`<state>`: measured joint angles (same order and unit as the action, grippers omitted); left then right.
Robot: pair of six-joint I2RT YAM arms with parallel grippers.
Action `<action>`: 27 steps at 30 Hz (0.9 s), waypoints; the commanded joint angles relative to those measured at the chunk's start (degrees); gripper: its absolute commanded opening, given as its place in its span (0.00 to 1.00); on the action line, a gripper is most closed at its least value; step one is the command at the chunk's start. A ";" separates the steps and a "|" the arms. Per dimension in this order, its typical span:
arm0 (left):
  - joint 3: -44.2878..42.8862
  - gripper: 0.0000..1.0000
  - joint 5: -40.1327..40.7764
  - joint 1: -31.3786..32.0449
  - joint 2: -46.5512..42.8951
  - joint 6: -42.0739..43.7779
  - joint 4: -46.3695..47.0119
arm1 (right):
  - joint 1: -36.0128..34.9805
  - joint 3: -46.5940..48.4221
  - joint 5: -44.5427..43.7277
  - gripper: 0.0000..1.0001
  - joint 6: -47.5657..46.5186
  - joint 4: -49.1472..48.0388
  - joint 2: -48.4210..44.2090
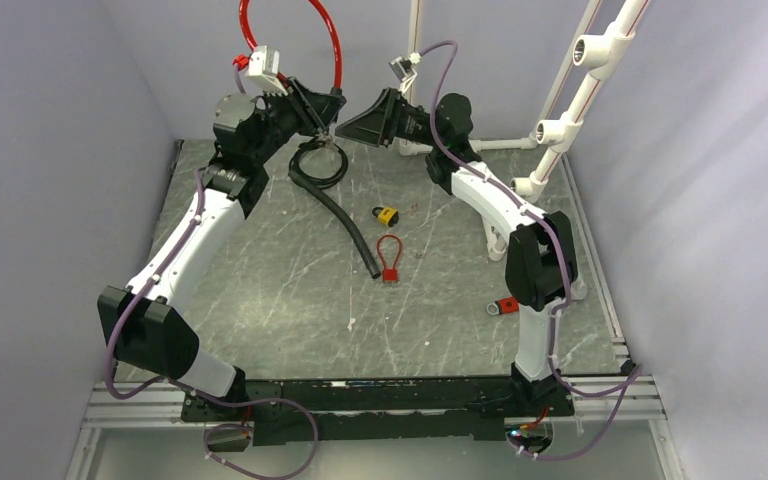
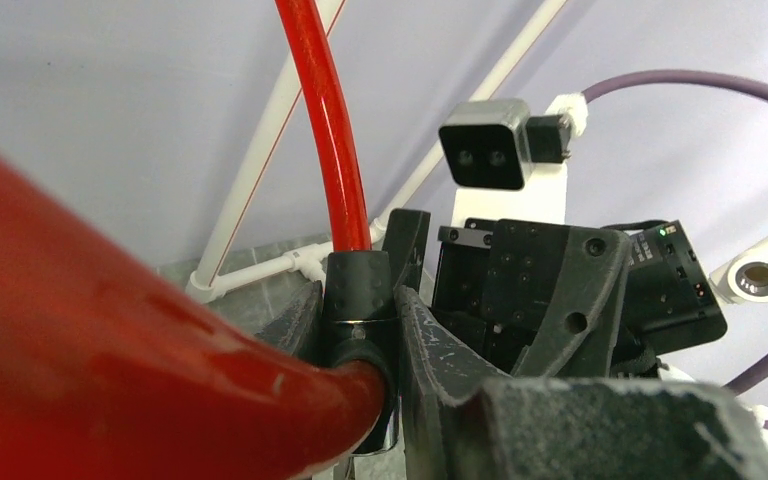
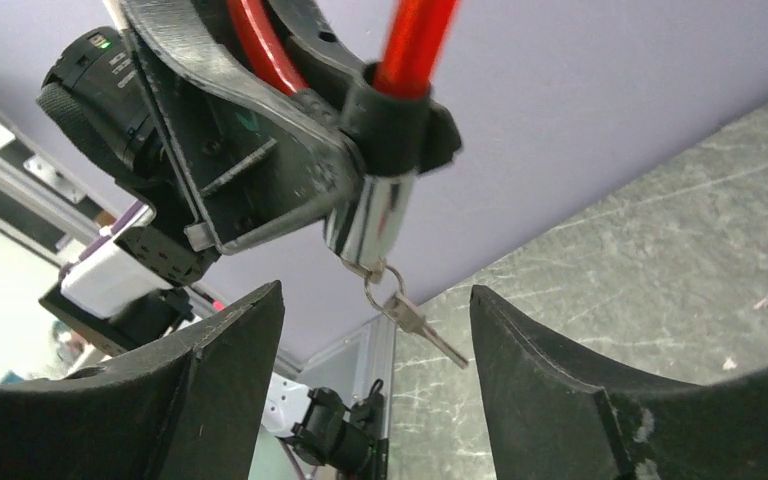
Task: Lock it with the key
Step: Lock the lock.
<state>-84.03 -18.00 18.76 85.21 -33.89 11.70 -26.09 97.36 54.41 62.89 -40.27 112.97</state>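
Up at the far edge of the surface [image 1: 260, 300], a little left of its middle, the left end effector [image 1: 322, 112] is raised well above the marble, and it is clamped tight on the red cable lock [image 1: 337, 52], whose cable arcs up in a big loop against the back wall. The left wrist view shows the fingers [image 2: 440, 350] pinching the black collar [image 2: 358, 290] from both sides, with the red cable rising straight out of its top. The lock cylinder [image 3: 375, 215], bright chrome, stands roughly upright with its long axis vertical and its lower end aimed down at the surface. From that bottom end hangs a ring, and the key [image 3: 422, 325] dangles off it, blade slanting down and towards the right of the right wrist view; whether another key sits in the keyway, I cannot tell. Facing it from the right comes the right end effector [image 3: 375, 297], jaws spread wide, one finger on each side of the dangling key and touching nothing. Down on the surface, near the middle, lie a black hose [image 1: 345, 215], a yellow padlock [image 1: 387, 214] and a small red loop lock [image 1: 390, 258], all well apart from both arms.
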 commanded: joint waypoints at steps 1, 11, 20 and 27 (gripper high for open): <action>-2.53 0.00 -3.03 -0.64 -0.36 -0.95 5.16 | 0.30 5.92 4.81 0.71 -2.86 -2.74 2.13; -5.03 0.00 -3.83 -1.36 1.11 -6.27 4.11 | 2.67 -5.08 1.43 0.72 -1.34 -14.35 1.19; -7.19 0.00 -0.85 -1.45 2.52 -15.29 3.28 | 0.01 -10.89 -12.12 0.68 2.10 -15.97 -3.86; -7.10 0.00 -1.44 -1.45 2.34 -19.21 1.94 | -0.10 -9.52 -9.06 0.68 0.76 -21.24 -3.64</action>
<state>-88.09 -19.59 17.54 88.79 -50.09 10.74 -26.55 85.84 45.23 64.25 -55.11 111.96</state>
